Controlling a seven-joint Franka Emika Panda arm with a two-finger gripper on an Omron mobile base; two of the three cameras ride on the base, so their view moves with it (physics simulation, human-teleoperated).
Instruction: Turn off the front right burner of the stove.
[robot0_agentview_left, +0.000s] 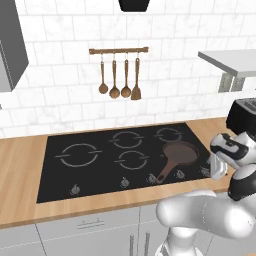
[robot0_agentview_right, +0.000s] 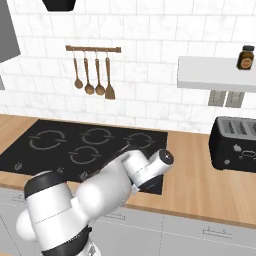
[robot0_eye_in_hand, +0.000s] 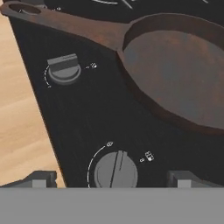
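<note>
The stove (robot0_agentview_left: 60, 177) is a black glass cooktop with a row of silvery knobs along its front. A small brown skillet (robot0_agentview_left: 179, 153) sits on the front right burner and covers it; the same skillet (robot0_eye_in_hand: 175, 74) takes up the upper right of the hand view. My gripper (robot0_agentview_left: 215, 170) hangs over the stove's front right corner. In the hand view my gripper (robot0_eye_in_hand: 113, 179) is open, its fingertips (robot0_eye_in_hand: 41, 178) standing either side of the rightmost knob (robot0_eye_in_hand: 116, 169) without touching it. A second knob (robot0_eye_in_hand: 64, 71) lies beyond, by the skillet's handle.
Wooden counter (robot0_agentview_left: 20, 165) flanks the cooktop on both sides. A black toaster (robot0_agentview_right: 235, 142) stands on the counter to the right, under a white shelf (robot0_agentview_right: 210, 75) with a brown bottle (robot0_agentview_right: 246, 56). Wooden utensils (robot0_agentview_left: 119, 85) hang on the tiled wall behind.
</note>
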